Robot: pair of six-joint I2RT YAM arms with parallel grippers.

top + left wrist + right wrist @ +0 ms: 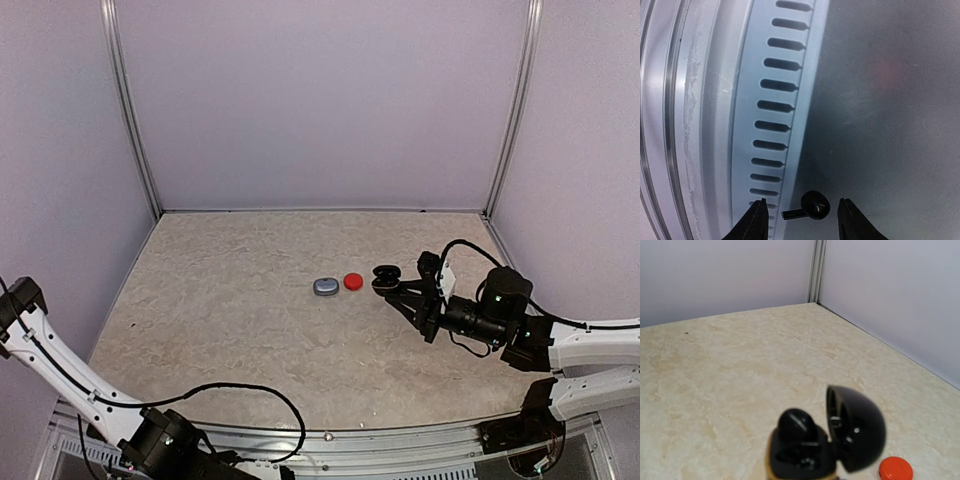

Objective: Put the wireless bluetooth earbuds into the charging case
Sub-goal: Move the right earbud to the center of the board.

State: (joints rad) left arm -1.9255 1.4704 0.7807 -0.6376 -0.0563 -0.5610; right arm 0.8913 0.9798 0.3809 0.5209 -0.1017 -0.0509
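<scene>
My left gripper [802, 206] hangs at the table's [220, 330] near edge, jaws apart. A black earbud [814, 205] sits between the fingers [756, 222], touching neither, just beside a slotted white rail [775, 105]. My right gripper [391, 284] is clamped on the open black charging case [805, 442], lid up, right of the table's middle. The grey case [325, 286] and red case [353, 281] sit side by side near the centre.
</scene>
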